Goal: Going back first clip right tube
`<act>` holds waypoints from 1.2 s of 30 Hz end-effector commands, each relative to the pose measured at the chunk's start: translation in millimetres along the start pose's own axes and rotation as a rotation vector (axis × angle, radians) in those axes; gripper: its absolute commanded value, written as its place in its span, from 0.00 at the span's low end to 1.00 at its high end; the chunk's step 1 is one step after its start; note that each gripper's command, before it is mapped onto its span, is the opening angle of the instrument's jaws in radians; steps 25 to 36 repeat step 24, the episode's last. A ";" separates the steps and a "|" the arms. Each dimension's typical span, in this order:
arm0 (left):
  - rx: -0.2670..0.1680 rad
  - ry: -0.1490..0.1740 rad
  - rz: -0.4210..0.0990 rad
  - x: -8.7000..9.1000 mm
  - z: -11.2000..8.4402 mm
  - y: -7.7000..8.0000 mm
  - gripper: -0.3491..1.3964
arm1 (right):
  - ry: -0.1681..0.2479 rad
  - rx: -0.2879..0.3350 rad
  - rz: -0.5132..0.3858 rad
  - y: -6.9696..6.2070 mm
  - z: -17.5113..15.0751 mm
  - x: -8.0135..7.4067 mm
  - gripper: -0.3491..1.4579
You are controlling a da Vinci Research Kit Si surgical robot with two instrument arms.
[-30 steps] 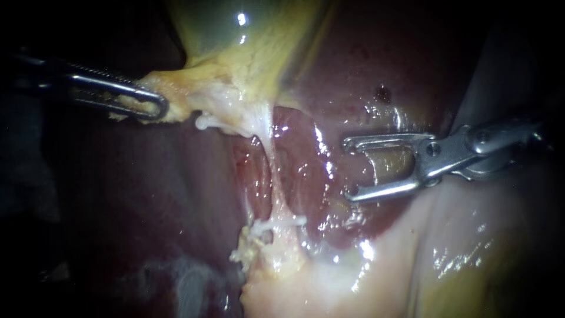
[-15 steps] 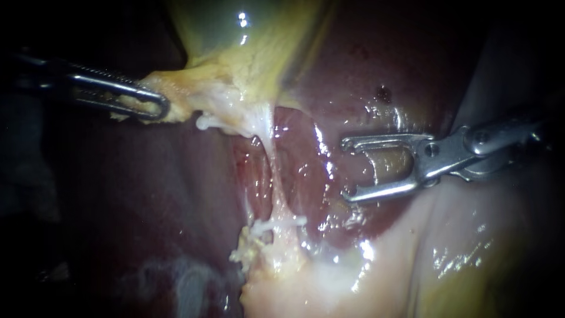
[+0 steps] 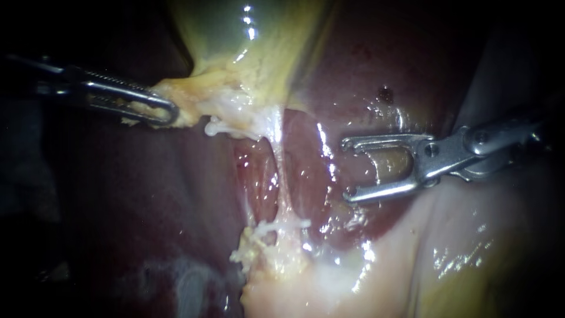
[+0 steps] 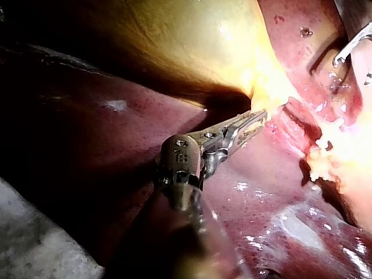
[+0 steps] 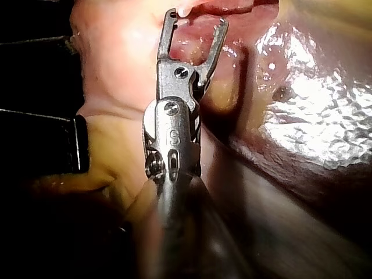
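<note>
The tube [image 3: 280, 171] is a thin, pale, wet strand. It runs taut from the gallbladder's [image 3: 253, 53] neck down to the whitish tissue below, with liver [image 3: 176, 200] on either side. I can make out a white clip across its lower end, but can't tell which tube it is. I judge it soft, slippery and easily torn, so it wants a square hold across its bare middle and never a tug. My right instrument [image 3: 347, 168] hangs near it but apart, its claw spread wide and gripping nothing. My left instrument [image 3: 162, 111] has its claw pinched on the gallbladder's yellow edge, which holds the strand tense.
</note>
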 end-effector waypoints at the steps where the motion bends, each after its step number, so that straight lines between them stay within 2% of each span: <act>1: -0.001 -0.001 0.000 -0.1 0.2 0.0 0.00 | 0.000 0.000 0.000 0.0 0.0 0.0 0.47; 8: -0.008 -0.008 0.003 -0.4 1.1 -0.1 0.00 | 0.000 0.000 0.000 0.0 0.0 0.0 0.47; 36: -0.008 -0.008 0.004 -0.4 1.2 -0.1 0.00 | 0.000 0.003 0.000 0.0 0.0 0.0 0.47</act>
